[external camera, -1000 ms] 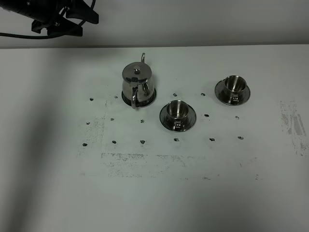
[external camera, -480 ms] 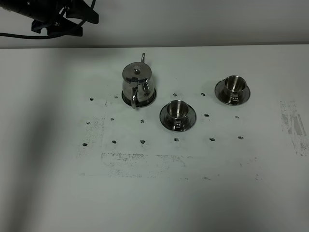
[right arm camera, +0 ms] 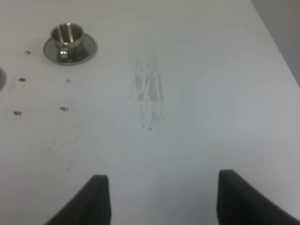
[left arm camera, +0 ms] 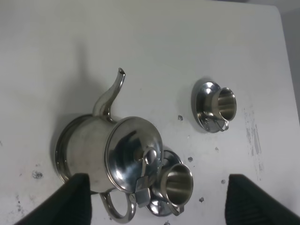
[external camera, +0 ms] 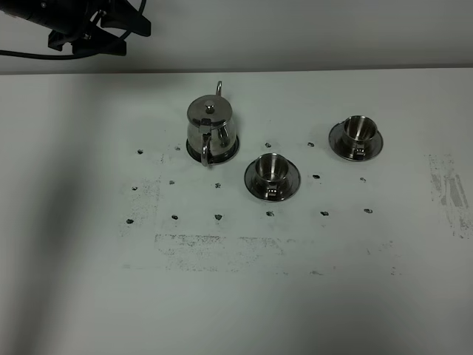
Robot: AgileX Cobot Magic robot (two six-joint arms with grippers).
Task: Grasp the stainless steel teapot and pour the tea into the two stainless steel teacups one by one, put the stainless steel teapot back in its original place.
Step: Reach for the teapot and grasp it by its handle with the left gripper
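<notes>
The stainless steel teapot (external camera: pixel 211 132) stands upright with its lid on, on its round steel coaster (external camera: pixel 194 154) at the table's middle back, spout pointing away. One teacup (external camera: pixel 272 170) sits on its saucer just right of the pot, the second teacup (external camera: pixel 358 132) farther right. The tea is hidden. My left gripper (left arm camera: pixel 157 187) is open, high up to the back left of the teapot (left arm camera: pixel 108 154) and touching nothing; its arm (external camera: pixel 96 26) shows at the top left. My right gripper (right arm camera: pixel 161 180) is open over bare table, apart from the right teacup (right arm camera: pixel 67 35).
The white table (external camera: pixel 236 296) carries small dark dots around the pots and scuffed grey patches at the front middle and the right edge (external camera: pixel 447 188). A pale wall runs along the table's back edge.
</notes>
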